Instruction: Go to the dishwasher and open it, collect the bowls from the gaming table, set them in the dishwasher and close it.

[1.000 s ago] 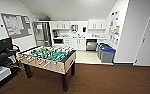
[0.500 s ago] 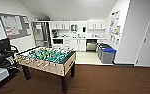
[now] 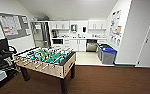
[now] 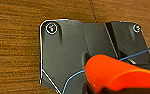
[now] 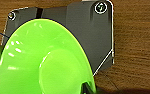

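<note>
1. Leftmost in the head view, a grey notice board (image 3: 12, 25) hangs on the wall above a dark chair (image 3: 1, 53).
2. Next comes the foosball table (image 3: 47, 60), with a green field and wooden sides, standing on brown wood-grain floor.
3. Behind it is a tall steel fridge (image 3: 40, 33), then a kitchen worktop (image 3: 78, 38) over white cabinets (image 3: 78, 45).
4. The dishwasher (image 3: 91, 46) sits under that worktop at the far end of the room, just right of the white doors and well apart from the robot.
5. Right of it stand a blue-lidded and a green-lidded bin against the wall; posters (image 3: 115, 28) hang above them.
6. Left wrist view: an orange bowl (image 4: 116, 72) shows close against the robot's dark plate, over wood-grain floor (image 4: 13, 50). Left jaws: cannot tell whether spread or pressed together.
7. Right wrist view: a bright green bowl (image 5: 43, 60) shows large, inside towards the camera. Right jaws: cannot tell.
</note>
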You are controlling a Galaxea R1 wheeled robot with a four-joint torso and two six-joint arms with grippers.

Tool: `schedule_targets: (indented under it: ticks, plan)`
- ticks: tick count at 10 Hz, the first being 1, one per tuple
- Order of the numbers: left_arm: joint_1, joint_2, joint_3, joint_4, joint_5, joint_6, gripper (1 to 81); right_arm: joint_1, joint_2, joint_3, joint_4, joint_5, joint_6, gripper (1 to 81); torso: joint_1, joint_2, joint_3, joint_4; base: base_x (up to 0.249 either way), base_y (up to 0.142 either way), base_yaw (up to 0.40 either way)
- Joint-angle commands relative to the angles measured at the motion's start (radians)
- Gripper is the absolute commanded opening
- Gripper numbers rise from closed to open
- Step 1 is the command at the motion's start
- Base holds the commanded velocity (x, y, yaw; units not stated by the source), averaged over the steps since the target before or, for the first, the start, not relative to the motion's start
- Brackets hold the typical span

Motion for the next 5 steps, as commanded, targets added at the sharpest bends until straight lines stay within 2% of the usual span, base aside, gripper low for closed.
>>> schedule_targets:
  ticks: [1, 5]
  plan:
    - [-0.048, -0.007, 0.001, 0.011, 0.041, 0.004, 1.0, 0.043, -0.007, 0.007, -0.008, -0.054, 0.001, 1.0, 0.000, 0.000, 0.000, 0.000, 0.118, -0.064, 0.000]
    - [-0.048, -0.007, 0.001, 0.011, 0.041, 0.002, 1.0, 0.049, -0.004, 0.007, -0.010, -0.055, 0.001, 1.0, 0.000, 0.000, 0.000, 0.000, 0.118, -0.064, 0.000]
